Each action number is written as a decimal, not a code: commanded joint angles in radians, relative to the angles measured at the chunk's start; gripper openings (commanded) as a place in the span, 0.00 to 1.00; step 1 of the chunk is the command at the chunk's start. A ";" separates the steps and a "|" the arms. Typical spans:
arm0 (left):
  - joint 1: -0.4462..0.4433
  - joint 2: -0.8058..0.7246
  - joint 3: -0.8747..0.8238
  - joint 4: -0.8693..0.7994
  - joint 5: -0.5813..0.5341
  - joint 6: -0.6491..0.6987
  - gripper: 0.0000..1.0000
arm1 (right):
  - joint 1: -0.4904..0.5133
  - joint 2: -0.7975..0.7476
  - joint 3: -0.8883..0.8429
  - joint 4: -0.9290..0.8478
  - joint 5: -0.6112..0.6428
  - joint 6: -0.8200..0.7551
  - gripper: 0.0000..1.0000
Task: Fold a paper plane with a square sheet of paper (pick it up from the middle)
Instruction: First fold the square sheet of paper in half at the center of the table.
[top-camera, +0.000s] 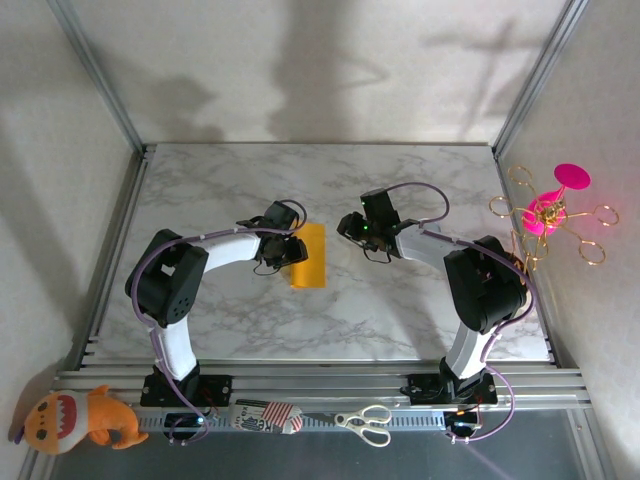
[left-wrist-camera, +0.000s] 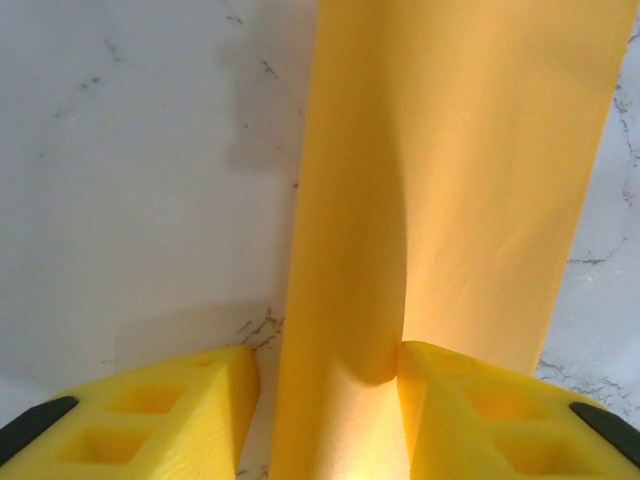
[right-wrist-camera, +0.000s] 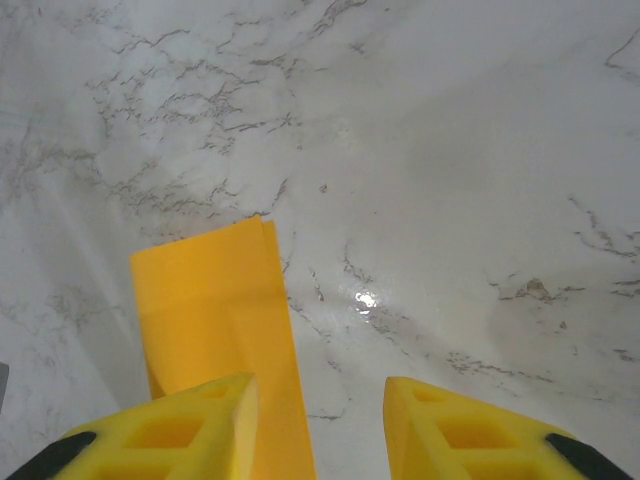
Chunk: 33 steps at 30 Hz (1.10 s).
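Between left gripper jaws, paper, near end cropped

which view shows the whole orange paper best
Top external: the paper shows nearly its full rectangle there. Left wrist crops it to a close strip with a raised crease; right wrist catches just one end.

The thin orange-yellow paper sheet is being cropped at 12 and 6 o'clock in the left wrist view.
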<state>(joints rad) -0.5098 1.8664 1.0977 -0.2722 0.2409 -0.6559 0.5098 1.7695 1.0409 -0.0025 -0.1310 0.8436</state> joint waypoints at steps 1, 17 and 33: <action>0.002 0.079 -0.021 -0.032 -0.061 0.042 0.44 | -0.007 -0.010 0.004 -0.013 0.013 -0.020 0.39; 0.002 0.123 -0.002 -0.061 -0.080 0.093 0.43 | -0.007 0.011 0.017 -0.008 -0.013 -0.030 0.38; 0.002 0.142 -0.022 -0.055 -0.073 0.078 0.45 | -0.005 0.050 0.014 0.072 -0.168 -0.048 0.37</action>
<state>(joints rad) -0.5102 1.8889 1.1263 -0.3107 0.2417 -0.5800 0.5098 1.8042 1.0416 0.0193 -0.2230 0.8192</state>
